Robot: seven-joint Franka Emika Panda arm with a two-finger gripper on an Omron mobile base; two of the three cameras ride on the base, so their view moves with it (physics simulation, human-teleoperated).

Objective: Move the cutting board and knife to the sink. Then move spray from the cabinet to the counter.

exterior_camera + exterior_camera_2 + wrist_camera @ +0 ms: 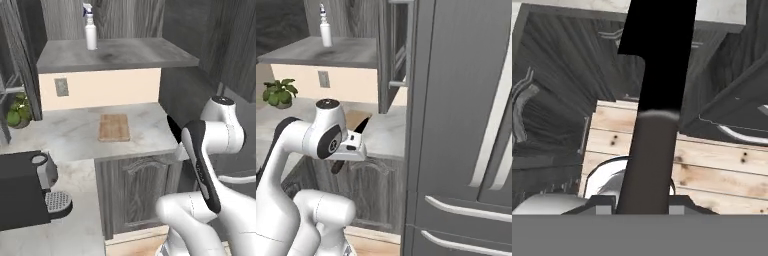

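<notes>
Black knife [657, 70] sits clenched by its handle in the gripper [356, 145], blade running straight out ahead, just off the counter [75, 135] edge; the cutting board [114, 127] lies behind it, leftward.

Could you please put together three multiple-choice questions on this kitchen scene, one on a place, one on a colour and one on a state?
1. Where does the small white plastic spray bottle stand?
A) on the floor
B) on the smooth grey cabinet shelf
C) in a drawer

2. What colour is the blade of the slim kitchen knife?
A) silver
B) red
C) black

3. How is the flat light-brown wooden cutting board placed?
A) lying flat on the pale marbled stone counter
B) leaning on the wall
C) lifted in the air

Answers: B, it stands upright on the shelf above the backsplash; C, the blade shows plain black; A, it rests flat on the counter.
</notes>
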